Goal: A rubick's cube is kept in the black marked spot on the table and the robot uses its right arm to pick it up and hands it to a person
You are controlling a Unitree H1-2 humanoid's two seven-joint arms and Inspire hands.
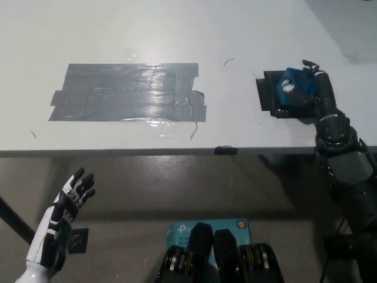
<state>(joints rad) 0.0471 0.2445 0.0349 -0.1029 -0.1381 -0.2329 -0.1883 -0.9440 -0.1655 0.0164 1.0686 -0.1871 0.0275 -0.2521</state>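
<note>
**One cube lifted, handover not yet begun**

One blue, blocky Rubik's cube [296, 86] sat clamped in the black right hand [307, 88], over the black marked square [272, 97] near the table's right side. It looked tilted and raised off the mark, though how far it had cleared the surface could not be judged from so steep a view. The white left hand [66, 203] rested below the table edge at the lower left, fingers spread and holding nothing.

By my reading, the lift was under way and the pass to a person was all to come. The main risk was a slip: the cube appeared pinched at an angle rather than seated squarely, so a quick swing of the arm could have twisted it loose and dropped it onto the white table [235, 35] or past its near edge. A loose hold would also have made the release hard to time.

No person showed anywhere, so where the cube had to travel was unknown. The fingers behind the cube were mostly hidden, and the contact points could not be made out. Only the cube's blue faces were clear; its other colours were not. A large patch of grey tape [126, 92] lay well apart to the left.
</note>
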